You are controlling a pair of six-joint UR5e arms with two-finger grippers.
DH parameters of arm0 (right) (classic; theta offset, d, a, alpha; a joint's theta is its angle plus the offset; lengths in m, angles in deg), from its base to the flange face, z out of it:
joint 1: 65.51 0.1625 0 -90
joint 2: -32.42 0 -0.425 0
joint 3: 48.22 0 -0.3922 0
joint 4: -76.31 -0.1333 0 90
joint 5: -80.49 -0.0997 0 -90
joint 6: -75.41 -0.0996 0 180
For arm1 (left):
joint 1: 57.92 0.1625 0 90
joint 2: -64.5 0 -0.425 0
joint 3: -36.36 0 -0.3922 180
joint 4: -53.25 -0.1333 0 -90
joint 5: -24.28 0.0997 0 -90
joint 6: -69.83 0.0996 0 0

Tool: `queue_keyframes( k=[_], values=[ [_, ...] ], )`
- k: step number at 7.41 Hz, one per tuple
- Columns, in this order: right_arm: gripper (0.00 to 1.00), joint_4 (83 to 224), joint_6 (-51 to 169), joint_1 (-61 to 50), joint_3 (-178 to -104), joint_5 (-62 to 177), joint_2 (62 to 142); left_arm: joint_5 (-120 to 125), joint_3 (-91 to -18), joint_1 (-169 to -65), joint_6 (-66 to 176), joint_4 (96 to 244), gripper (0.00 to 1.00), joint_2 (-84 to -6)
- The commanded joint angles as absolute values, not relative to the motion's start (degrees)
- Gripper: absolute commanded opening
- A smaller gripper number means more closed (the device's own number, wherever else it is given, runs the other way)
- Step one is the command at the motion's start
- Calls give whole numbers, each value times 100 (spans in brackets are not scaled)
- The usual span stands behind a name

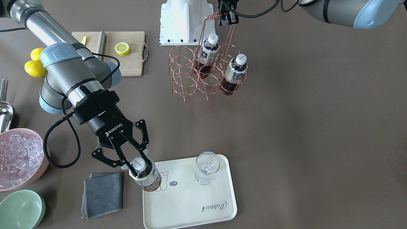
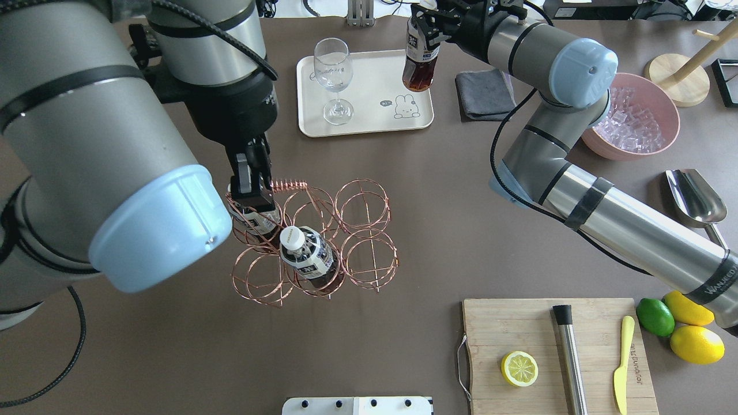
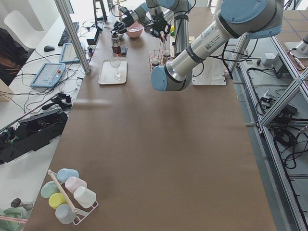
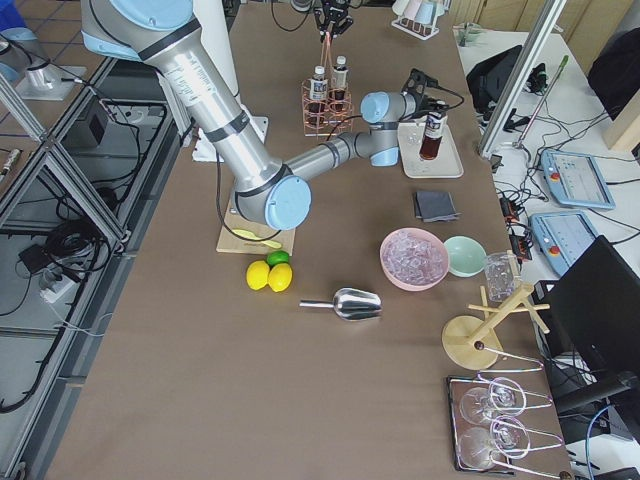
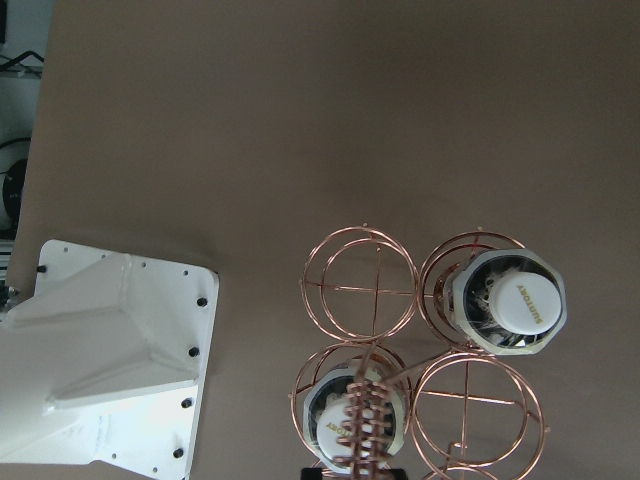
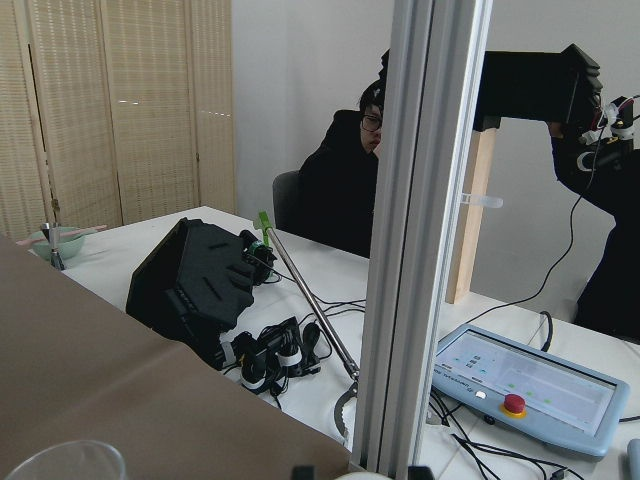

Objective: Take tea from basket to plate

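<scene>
My right gripper (image 1: 139, 166) is shut on the neck of a tea bottle (image 1: 149, 179) and holds it tilted over the bear-print corner of the cream plate (image 1: 190, 203). I cannot tell whether the bottle's base touches the plate. In the overhead view the gripper (image 2: 425, 20), bottle (image 2: 418, 63) and plate (image 2: 369, 86) show at the top. My left gripper (image 2: 253, 187) is shut on the coiled handle of the copper wire basket (image 2: 357, 242). Two more tea bottles (image 1: 208, 51) (image 1: 236, 71) stand in the basket's cells (image 1: 184, 73).
A clear stemmed glass (image 1: 206, 168) stands on the plate. A grey cloth (image 1: 103, 194), a pink bowl of ice (image 1: 16, 159) and a green bowl (image 1: 20, 210) lie beside the plate. A cutting board (image 1: 130, 60) with a lemon half sits near the basket.
</scene>
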State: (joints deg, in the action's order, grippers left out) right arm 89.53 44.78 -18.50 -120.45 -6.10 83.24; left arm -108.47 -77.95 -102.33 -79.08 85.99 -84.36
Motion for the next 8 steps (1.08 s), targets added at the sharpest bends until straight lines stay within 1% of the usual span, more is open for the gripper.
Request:
queue_keyframes(
  k=[1,2,3,5,6,7,8],
  values=[
    [0,8723,3965,-1761,-11093,-250,7762,-10634,-7841,-11446,-5727,8004,0,-7925],
    [0,8329,3807,-1822,-10749,-205,7751,-10632,-7477,-11826,-4908,7988,0,-7816],
    [0,8038,3796,-1961,-10589,-4,7760,-10623,-7177,-12421,-4316,8031,0,-7588],
    [0,7991,3805,-2199,-10588,243,7804,-10554,-6203,-13389,-2385,8075,0,-7271],
    [0,7991,3805,-2322,-10588,409,7813,-10483,-5781,-13812,-1924,8589,0,-6991],
    [0,7991,3814,-2436,-10588,533,7821,-10213,-5159,-14103,-1850,9299,0,-6884],
    [0,7991,3823,-2498,-10588,612,7822,-10097,-4518,-14123,-1841,9915,0,-6883]
  ],
)
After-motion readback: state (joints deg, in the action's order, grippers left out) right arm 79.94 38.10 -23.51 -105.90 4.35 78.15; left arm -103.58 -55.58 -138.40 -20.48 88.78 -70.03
